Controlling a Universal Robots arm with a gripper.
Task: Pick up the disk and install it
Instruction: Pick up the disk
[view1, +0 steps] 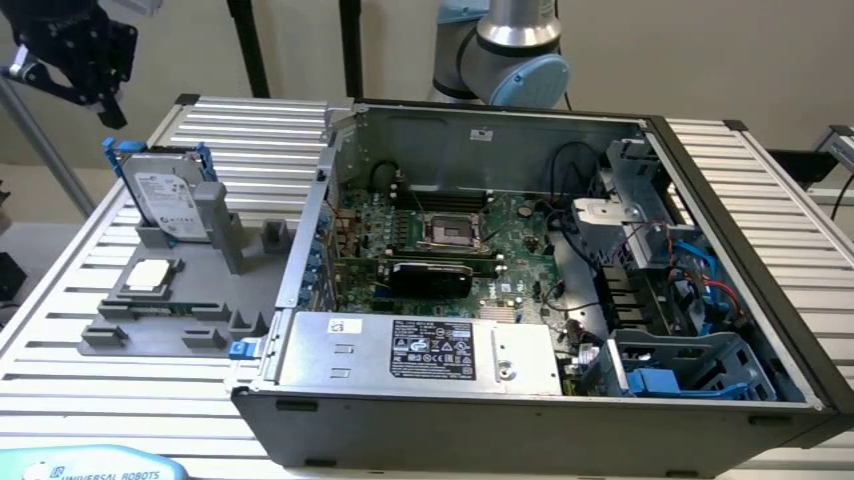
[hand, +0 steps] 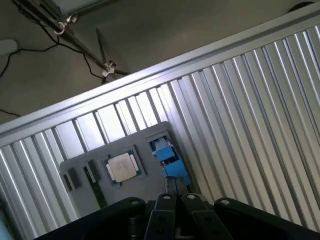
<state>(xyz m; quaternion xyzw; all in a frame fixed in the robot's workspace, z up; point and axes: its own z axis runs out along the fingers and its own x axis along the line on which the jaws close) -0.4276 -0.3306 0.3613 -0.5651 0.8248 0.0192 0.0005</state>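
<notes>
The disk (view1: 171, 200) stands upright in a grey holder (view1: 200, 235) on the slatted table, at the exterior view's left. It is silver-grey with a white label and a blue bracket. My black gripper (view1: 112, 115) hangs in the air above and behind it, touching nothing. In the wrist view the fingers (hand: 170, 186) are pressed together and hold nothing, and the disk's blue bracket edge (hand: 170, 157) lies just beyond their tips.
An open computer case (view1: 467, 130) fills the middle and the exterior view's right, with a motherboard (view1: 454, 235), a silver power supply (view1: 414, 350) and a blue drive cage (view1: 694, 365). A small square chip (view1: 151, 272) rests on the grey fixture (view1: 134, 335). Tripod legs (hand: 85, 50) stand off the table edge.
</notes>
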